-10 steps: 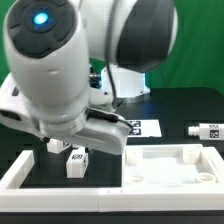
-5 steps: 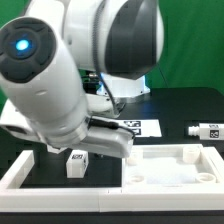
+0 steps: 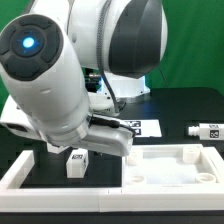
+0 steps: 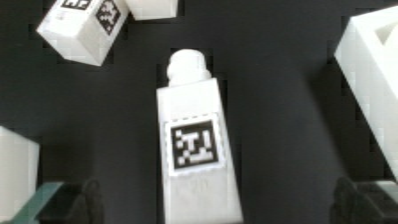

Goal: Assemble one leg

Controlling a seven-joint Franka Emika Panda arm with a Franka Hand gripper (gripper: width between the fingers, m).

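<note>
In the wrist view a white leg (image 4: 196, 130) with a square tag lies on the black table, its narrow pegged end pointing away from the gripper. My gripper (image 4: 214, 208) is open. Its dark fingertips (image 4: 64, 204) stand wide on either side of the leg's near end, with a gap on each side and no contact. A second leg (image 4: 89, 28) lies farther off. In the exterior view the arm hides the fingers. A tagged leg (image 3: 77, 162) shows just under the hand, and another leg (image 3: 207, 129) lies at the exterior view's right.
The large white square panel (image 3: 175, 165) with corner holes lies at the exterior view's front right; its edge shows in the wrist view (image 4: 374, 70). A white bracket wall (image 3: 20, 172) runs along the front left. The marker board (image 3: 143, 127) lies behind the hand.
The arm's big joint has swung toward the exterior view's left and rotated during the last second, mostly in the first half. The leg under the hand has not moved.
</note>
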